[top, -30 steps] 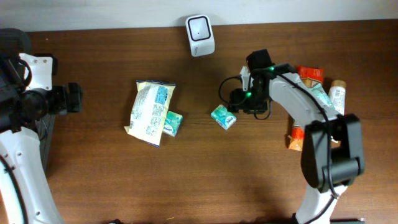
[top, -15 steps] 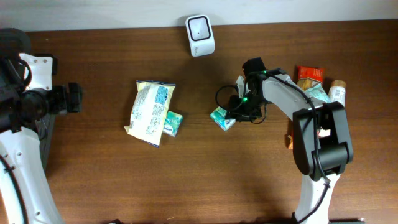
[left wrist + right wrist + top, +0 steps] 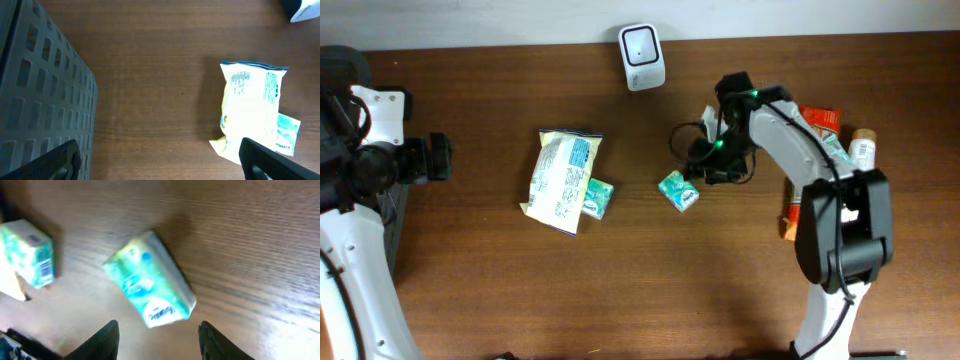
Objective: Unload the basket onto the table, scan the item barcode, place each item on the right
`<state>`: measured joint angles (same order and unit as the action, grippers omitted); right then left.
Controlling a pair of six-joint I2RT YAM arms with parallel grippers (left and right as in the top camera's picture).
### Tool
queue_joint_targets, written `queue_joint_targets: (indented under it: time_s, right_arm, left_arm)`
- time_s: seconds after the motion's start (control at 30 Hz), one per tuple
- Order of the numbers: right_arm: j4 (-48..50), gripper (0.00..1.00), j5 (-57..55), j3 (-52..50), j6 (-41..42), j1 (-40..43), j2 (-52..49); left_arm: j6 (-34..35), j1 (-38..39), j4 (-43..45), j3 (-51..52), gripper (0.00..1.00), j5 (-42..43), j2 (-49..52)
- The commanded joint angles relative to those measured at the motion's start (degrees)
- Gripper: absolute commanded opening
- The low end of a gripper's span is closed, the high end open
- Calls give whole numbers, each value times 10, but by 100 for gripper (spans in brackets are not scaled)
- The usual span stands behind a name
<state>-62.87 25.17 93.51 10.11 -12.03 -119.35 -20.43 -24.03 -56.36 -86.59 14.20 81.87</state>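
snack bag (image 3: pixel 563 180) flat | teal packet (image 3: pixel 599 197) touching its right edge | perforated crate (image 3: pixel 40 100) | orange packet (image 3: pixel 820 118) far right

Wood, film, plastic
Table (image 3: pixel 620 290) is dark grained wood, faintly shiny; green packet (image 3: pixel 150 287) and yellow bag (image 3: pixel 250 110) wear glossy film; grid basket (image 3: pixel 35 100) is matt grey plastic.

From overhead, looks straight down on the whole table (image 3: pixel 620 290) from high up, white scanner (image 3: pixel 642 57) at 12 o'clock. From the left wrist, looks down on the 9 o'clock side, taking in grey crate (image 3: pixel 35 100) and yellow bag (image 3: pixel 250 110). From the right wrist, hangs close over the green packet (image 3: pixel 150 280) (blurred), facing 9 o'clock. Shares bag and packet with overhead.
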Motion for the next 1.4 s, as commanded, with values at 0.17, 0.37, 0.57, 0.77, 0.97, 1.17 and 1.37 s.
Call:
queue_joint_targets:
  time_s: [0.17,0.37,0.57,0.77,0.97,1.17,1.37]
  right_arm:
    - [35,51,2,-68,-8,4,12]
    - [139,50,2,-141,9,4,8]
    - [191,45,15,-177,29,4,7]
    - [210,14,47,-203,46,4,-19]
    - [202,4,85,-195,53,8,-8]
    - [125,4,195,-149,-18,9,91]
    - [122,4,389,-144,-18,49,155]
  left_arm:
    - [-9,-2,1,-6,99,6,-2]
    - [-9,-2,1,-6,99,6,-2]
    - [-9,-2,1,-6,99,6,-2]
    - [-9,-2,1,-6,99,6,-2]
    - [-9,-2,1,-6,99,6,-2]
    - [-9,-2,1,-6,99,6,-2]
    - [-9,-2,1,-6,99,6,-2]
